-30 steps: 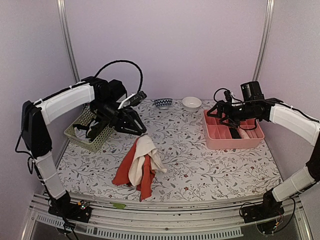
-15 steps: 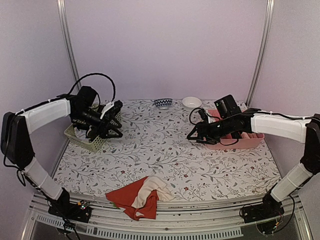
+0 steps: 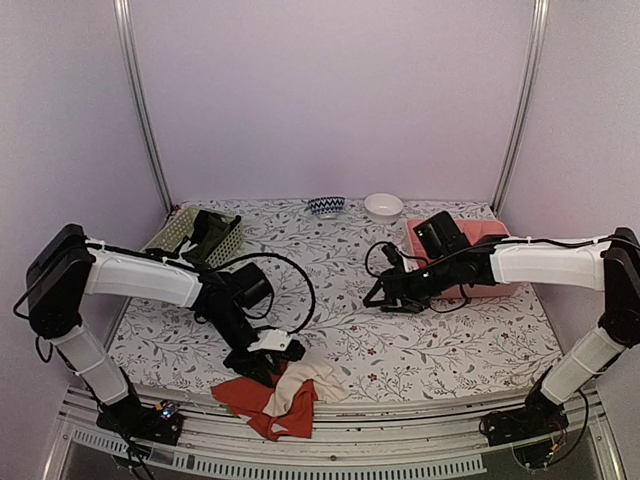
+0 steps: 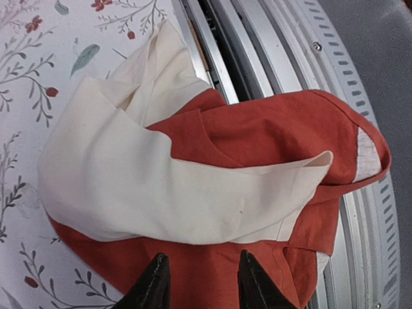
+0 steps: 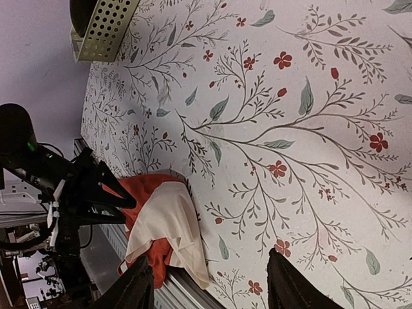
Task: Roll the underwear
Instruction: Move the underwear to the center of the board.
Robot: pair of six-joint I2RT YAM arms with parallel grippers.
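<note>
The red-orange and cream underwear point(image 3: 283, 398) lies crumpled at the table's near edge, partly hanging over the metal rail point(image 4: 270, 58). In the left wrist view a cream fold point(image 4: 141, 187) crosses the red cloth. My left gripper point(image 3: 283, 357) sits low at the garment's far side. Its fingertips point(image 4: 156, 283) stand apart over the red cloth, and the cloth between them lies flat. My right gripper point(image 3: 385, 298) hovers open over the table right of centre, nothing between its fingers. From there it looks across at the underwear point(image 5: 164, 219).
A pale green perforated basket point(image 3: 190, 228) stands tilted at the back left with a dark cloth point(image 3: 210, 238) in it. The pink tray point(image 3: 488, 230) sits behind my right arm. A patterned bowl point(image 3: 326, 206) and a white bowl point(image 3: 383, 206) stand at the back edge.
The underwear went from hanging in my left gripper mid-table to lying at the near edge. The left gripper went to the basket, then came down to the garment. My right gripper left the tray, moving left.
</note>
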